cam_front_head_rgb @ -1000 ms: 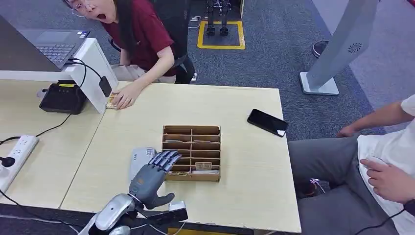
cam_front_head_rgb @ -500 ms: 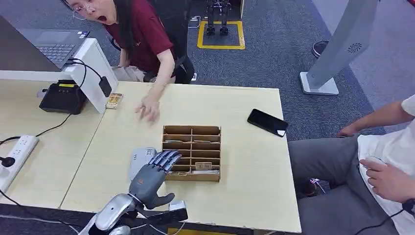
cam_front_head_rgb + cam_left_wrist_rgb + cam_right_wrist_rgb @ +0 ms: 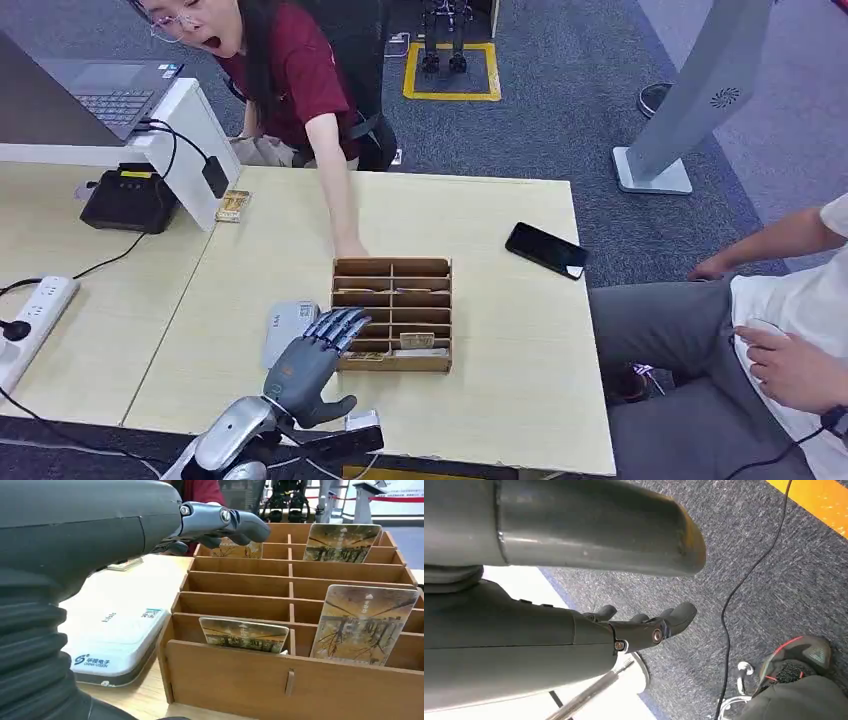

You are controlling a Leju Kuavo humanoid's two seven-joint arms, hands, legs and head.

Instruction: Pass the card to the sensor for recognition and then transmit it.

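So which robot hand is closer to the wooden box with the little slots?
Left. The left hand hovers at the near-left corner of the wooden slotted box; the right hand hangs down over the carpet.

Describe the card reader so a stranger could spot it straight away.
Start at the wooden card organizer in the middle of the pale table. The card reader lies flat against its left side, under the left hand. It is a white slab with a blue logo, unlike the black phone.

The robot's silver, rounded left forearm ends in a dark grey left hand [image 3: 303,362] with a ribbed cover, screw-pinned fingers [image 3: 235,520] and thick thumb.
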